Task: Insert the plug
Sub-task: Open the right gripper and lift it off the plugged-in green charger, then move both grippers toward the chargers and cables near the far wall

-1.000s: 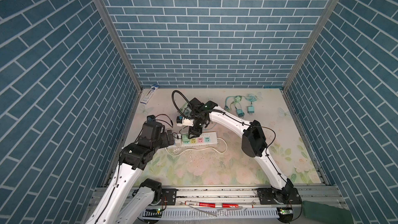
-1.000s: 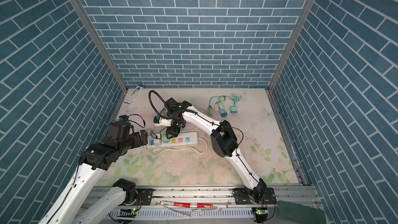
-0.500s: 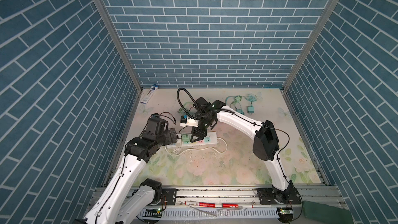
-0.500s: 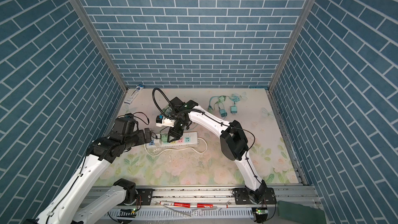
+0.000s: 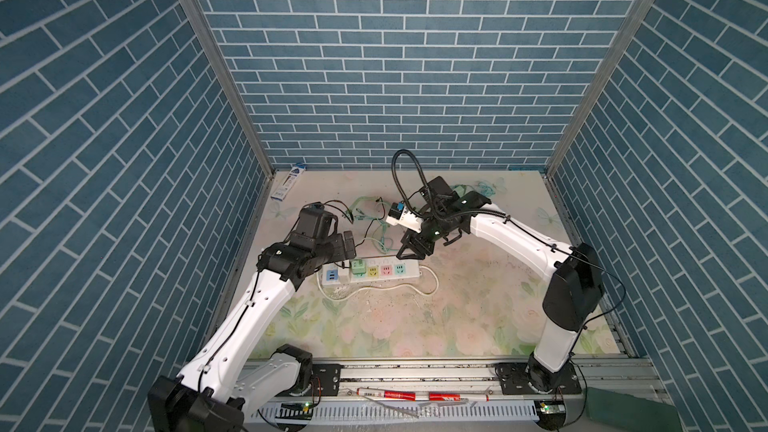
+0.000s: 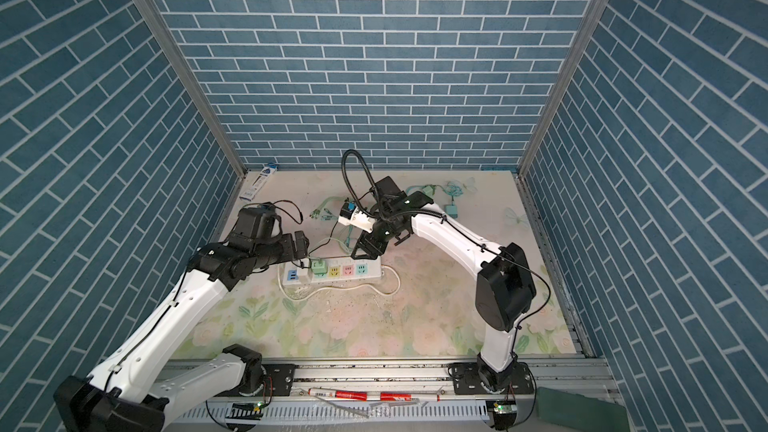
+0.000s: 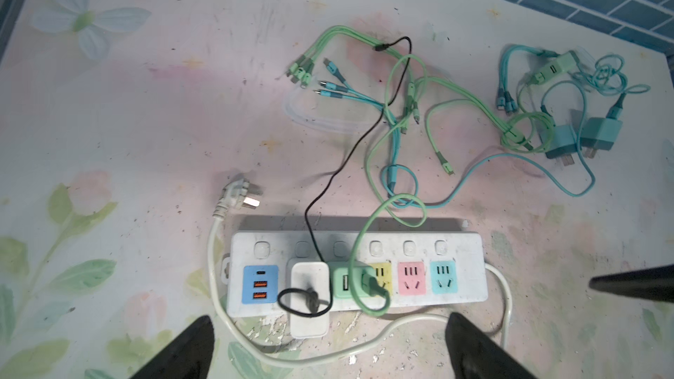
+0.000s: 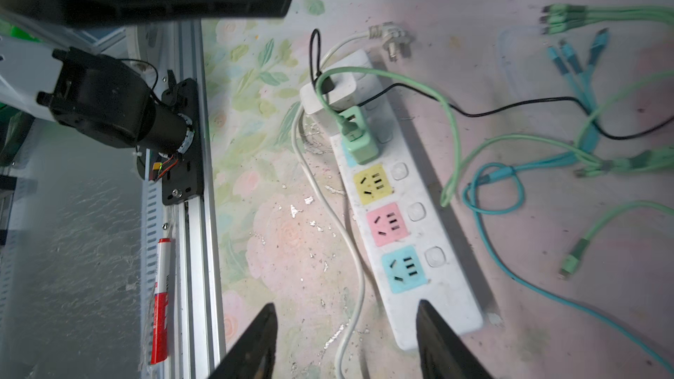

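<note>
A white power strip point(image 5: 409, 271) point(image 6: 372, 271) point(image 7: 467, 267) point(image 8: 430, 308) lies across the floral mat. A green plug point(image 5: 358, 267) point(image 6: 319, 266) point(image 7: 344, 281) point(image 8: 361, 140) sits in one of its sockets, beside a white adapter point(image 7: 309, 308) point(image 8: 343, 85). My left gripper point(image 5: 348, 245) point(image 6: 300, 245) point(image 7: 330, 322) hangs open over the strip's left end, empty. The right gripper point(image 5: 412, 249) point(image 6: 366, 249) point(image 8: 346, 306) is open above the strip's right end, with nothing between its fingers. Yellow, pink and blue sockets are free.
Loose green and teal charging cables point(image 7: 401, 111) point(image 8: 583, 147) sprawl behind the strip. Two teal plugs point(image 7: 580, 136) and a green adapter point(image 7: 550, 71) lie at the back right. The strip's own plug point(image 7: 240, 195) and white cord point(image 7: 364, 348) lie around it. A marker point(image 8: 160, 286) rests on the front rail.
The right gripper has drawn away to the right along the strip, off the green plug. The left arm has reached forward, bringing its gripper closer over the strip's left end.
</note>
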Controlling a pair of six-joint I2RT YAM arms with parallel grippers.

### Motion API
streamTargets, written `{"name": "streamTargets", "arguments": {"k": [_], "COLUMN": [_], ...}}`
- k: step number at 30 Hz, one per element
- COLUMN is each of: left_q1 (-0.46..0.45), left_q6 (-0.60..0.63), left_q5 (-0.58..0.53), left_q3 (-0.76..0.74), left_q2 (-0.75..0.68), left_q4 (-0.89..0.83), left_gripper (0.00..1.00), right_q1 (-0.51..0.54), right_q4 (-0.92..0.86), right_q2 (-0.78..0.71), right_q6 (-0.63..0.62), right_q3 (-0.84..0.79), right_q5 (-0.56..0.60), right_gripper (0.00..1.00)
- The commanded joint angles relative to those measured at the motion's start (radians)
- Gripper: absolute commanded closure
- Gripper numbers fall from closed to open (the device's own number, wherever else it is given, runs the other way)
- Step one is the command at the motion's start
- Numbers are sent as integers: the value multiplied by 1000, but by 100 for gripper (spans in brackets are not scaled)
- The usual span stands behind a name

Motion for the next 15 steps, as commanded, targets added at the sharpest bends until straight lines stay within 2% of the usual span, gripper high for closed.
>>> {"name": "streamTargets", "arguments": {"k": [1,4,7,9,15], "left_q1": [-60,-104,-150,-170,-203], "left_q6": [35,84,149,191,302], "left_q5": [-7,-7,-13,0,63], "left_q3": [73,155,281,372,631], "left_q2": [86,211,367,466,745], "left_q4": [76,122,138,151,238], "left_gripper": [0,0,0,0,0], "right_q1": [-63,-154,-291,-368,-548], "right_q4": [66,177,286,346,483], "right_q2": [-68,-123,-156,-168,-188], "right_q6": [66,177,330,424,691], "right_q3": [-69,-136,-199,-233,-313], "right_q5": [26,98,11,-4,73], "right_gripper": [40,40,40,40,41]}}
